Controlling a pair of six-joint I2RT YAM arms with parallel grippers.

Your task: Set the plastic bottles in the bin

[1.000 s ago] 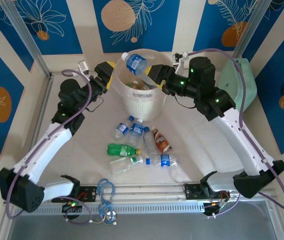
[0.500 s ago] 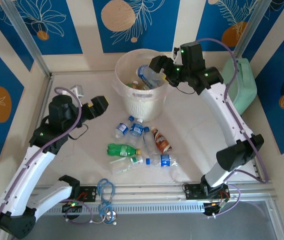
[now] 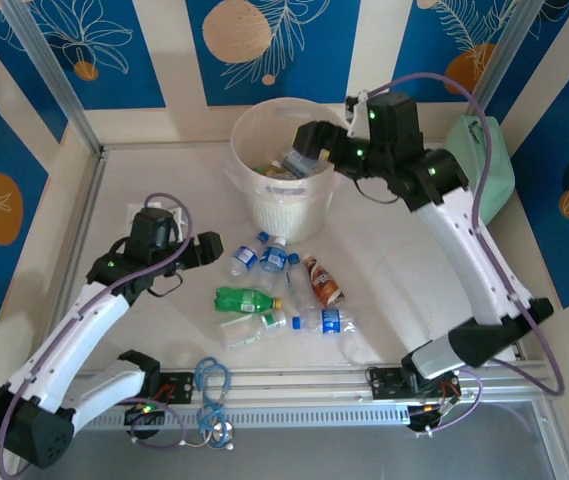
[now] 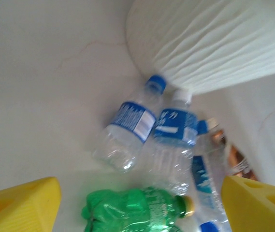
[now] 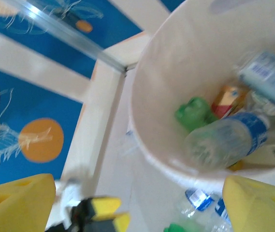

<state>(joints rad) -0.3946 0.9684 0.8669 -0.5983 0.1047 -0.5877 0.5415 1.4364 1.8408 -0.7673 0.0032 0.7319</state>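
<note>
Several plastic bottles lie on the table in front of the bin [image 3: 256,208]: a green one [image 3: 247,299], clear blue-labelled ones [image 3: 272,258] and a brown-red labelled one [image 3: 323,283]. My left gripper [image 3: 204,249] is open, low and just left of this cluster. In the left wrist view the green bottle [image 4: 132,210] lies between the yellow fingers [image 4: 23,208], not gripped. My right gripper [image 3: 309,150] is open over the bin's right rim. In the right wrist view, a clear bottle [image 5: 224,140] rests inside the bin [image 5: 149,130] on other bottles.
A mint-green case [image 3: 486,165] stands right of the bin, behind the right arm. A blue cable loop [image 3: 212,384] hangs at the front rail. Patterned walls close the table on three sides. The left gripper [image 5: 101,212] appears low in the right wrist view.
The right gripper opened and its blue-labelled bottle dropped into the bin. The left arm swung from the bin's left side down toward the bottles on the table.
</note>
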